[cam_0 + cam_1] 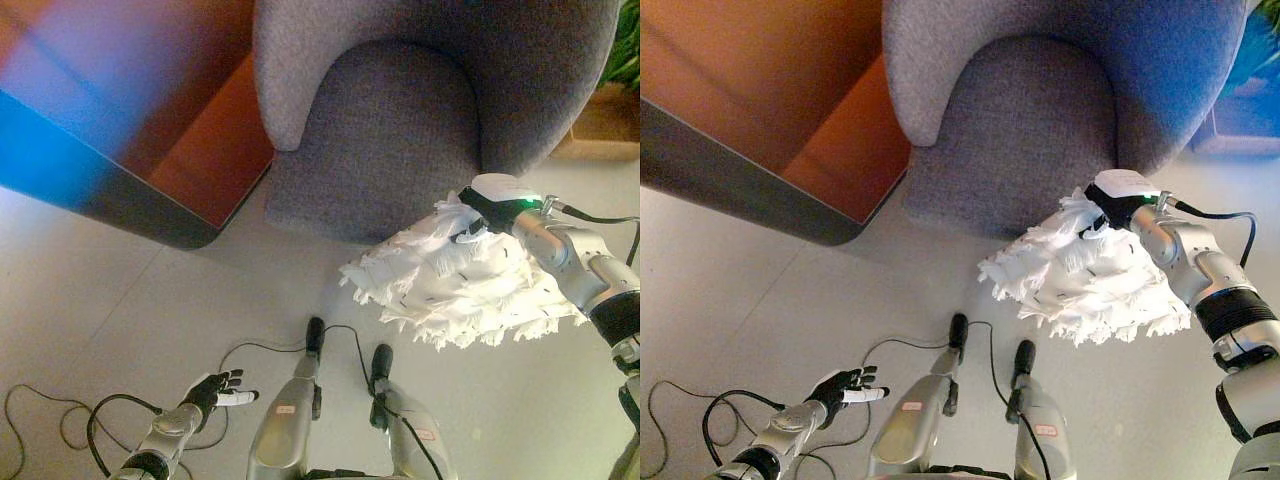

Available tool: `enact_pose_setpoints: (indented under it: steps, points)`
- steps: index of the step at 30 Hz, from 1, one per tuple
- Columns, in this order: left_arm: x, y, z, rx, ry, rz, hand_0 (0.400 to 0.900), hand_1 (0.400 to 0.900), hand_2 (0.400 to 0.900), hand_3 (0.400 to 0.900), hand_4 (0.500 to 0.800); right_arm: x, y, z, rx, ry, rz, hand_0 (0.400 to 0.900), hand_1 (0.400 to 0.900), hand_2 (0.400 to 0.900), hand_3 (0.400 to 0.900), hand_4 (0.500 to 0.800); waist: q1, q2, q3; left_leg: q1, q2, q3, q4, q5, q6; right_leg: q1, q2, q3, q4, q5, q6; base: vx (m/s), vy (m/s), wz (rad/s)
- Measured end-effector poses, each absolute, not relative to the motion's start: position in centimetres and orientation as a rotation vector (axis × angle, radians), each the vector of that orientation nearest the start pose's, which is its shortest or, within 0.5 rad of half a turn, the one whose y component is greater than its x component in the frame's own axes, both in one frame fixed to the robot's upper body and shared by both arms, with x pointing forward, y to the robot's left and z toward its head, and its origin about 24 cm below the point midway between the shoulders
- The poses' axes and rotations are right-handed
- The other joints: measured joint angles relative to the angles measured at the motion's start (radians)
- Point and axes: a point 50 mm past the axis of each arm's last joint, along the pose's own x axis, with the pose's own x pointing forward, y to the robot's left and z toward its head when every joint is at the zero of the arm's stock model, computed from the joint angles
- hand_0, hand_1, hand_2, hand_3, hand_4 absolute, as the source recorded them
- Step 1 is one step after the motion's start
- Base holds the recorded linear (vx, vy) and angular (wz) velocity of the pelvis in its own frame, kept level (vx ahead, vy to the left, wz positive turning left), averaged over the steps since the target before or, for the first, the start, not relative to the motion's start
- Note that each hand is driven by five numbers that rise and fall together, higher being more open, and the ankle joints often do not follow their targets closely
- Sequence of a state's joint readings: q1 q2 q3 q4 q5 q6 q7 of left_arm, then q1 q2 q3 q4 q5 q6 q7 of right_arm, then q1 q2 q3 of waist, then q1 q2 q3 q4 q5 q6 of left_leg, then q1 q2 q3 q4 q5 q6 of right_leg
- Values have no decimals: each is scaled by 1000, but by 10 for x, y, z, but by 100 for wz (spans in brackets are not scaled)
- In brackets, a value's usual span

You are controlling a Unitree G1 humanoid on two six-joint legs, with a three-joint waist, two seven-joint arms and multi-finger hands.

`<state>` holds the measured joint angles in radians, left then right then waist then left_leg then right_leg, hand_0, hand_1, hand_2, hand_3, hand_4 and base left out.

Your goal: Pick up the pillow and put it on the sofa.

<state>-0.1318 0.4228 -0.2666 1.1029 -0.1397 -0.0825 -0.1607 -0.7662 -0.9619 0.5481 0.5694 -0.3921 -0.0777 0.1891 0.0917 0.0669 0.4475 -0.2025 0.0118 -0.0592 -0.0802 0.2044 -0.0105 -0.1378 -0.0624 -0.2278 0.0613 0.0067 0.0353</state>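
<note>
You are seeing the white, shaggy pillow [460, 283] hanging at about four o'clock, off the floor [110, 300] and just before the grey sofa [400, 130], whose seat is lying at twelve o'clock. Your right hand [478, 212] is gripping the pillow's top edge, fingers curling into the fringe. Your left hand [212, 390] is idling at seven o'clock, fingers loosely spread, holding nothing.

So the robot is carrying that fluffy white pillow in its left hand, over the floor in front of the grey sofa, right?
Not quite: it is the right robot hand that grips the pillow, as the left eye view shows. The left robot hand hangs low and open, holding nothing. The rest holds: the white pillow is over the floor in front of the grey sofa.
</note>
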Motion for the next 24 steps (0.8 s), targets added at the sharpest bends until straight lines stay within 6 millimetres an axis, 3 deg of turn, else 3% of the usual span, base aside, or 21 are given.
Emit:
enact_pose_setpoints:
  steps: [7,14,20,24]
  points:
    - [128,278,-134,361,1108,-81,900,900,900,900,800,367,-268,194,-1428,66,248,400,400,400,400,500,28,-88,-68,64,-6,-25,0,-25,-9,143,14,-29,-145,39,-5,177,-20,15]
    - [120,274,-139,382,1159,-102,900,900,900,900,800,385,-263,263,-1393,23,152,400,400,400,400,500,93,-106,-93,121,-4,-42,0,-36,-23,208,19,-52,-148,29,-7,135,26,9]
    - [98,278,-145,377,1233,-88,900,900,900,900,800,387,-268,271,-1317,62,115,400,400,400,400,500,138,-149,-166,137,-16,-49,0,-46,-17,232,9,-58,-147,17,-1,110,45,7]
    - [81,280,-149,368,1292,-80,900,900,900,900,800,392,-271,265,-1255,124,82,400,400,400,400,500,148,-167,-199,155,-22,-45,-1,-54,-10,253,2,-61,-147,12,3,116,50,10]
